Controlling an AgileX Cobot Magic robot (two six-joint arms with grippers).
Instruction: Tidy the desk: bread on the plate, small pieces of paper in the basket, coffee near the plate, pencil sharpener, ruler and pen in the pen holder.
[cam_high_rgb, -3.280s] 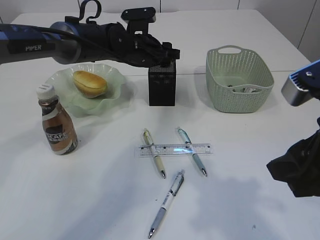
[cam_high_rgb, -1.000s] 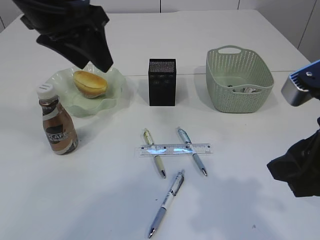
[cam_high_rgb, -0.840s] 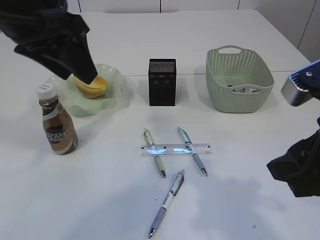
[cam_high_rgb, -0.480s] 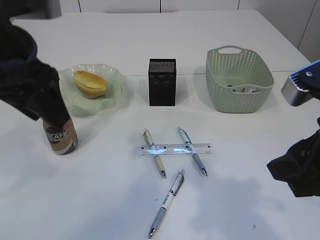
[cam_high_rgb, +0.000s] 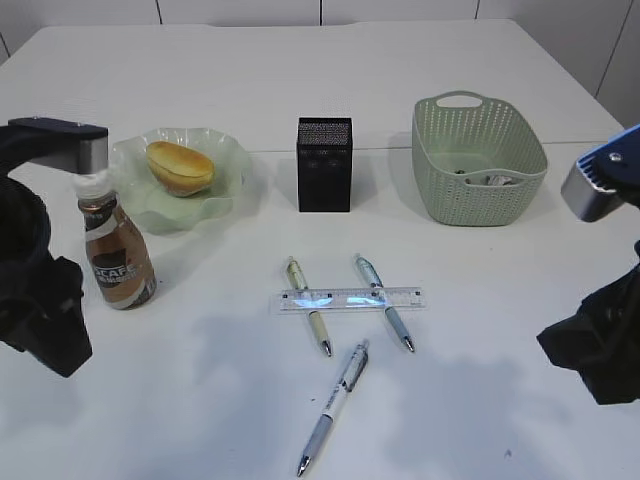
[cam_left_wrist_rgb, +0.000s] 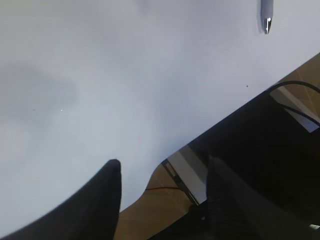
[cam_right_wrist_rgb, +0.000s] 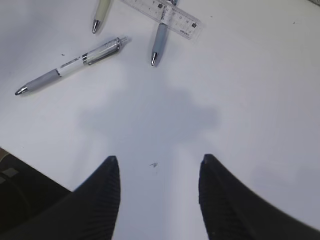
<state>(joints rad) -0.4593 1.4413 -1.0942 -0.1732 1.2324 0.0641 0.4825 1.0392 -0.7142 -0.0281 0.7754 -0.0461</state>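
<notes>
A white desk (cam_high_rgb: 400, 110) carries everything. The green basket (cam_high_rgb: 479, 158) stands right of the black pen holder (cam_high_rgb: 324, 164); bread (cam_high_rgb: 180, 167) lies on the plate (cam_high_rgb: 225, 180), the coffee bottle (cam_high_rgb: 115, 243) just beside it. The ruler (cam_high_rgb: 350, 298) lies across two pens (cam_high_rgb: 382, 301), a third pen (cam_high_rgb: 334, 406) nearer. Both the left pincer (cam_left_wrist_rgb: 162, 200) and the right pincer (cam_right_wrist_rgb: 157, 192) are spread, holding nothing, above bare desk.

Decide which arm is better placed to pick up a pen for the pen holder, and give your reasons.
Probably the right. The right gripper is open above bare table with the grey-grip pen and ruler just ahead. The left gripper hangs at the table's near-left edge, with only a pen tip in its view.
</notes>
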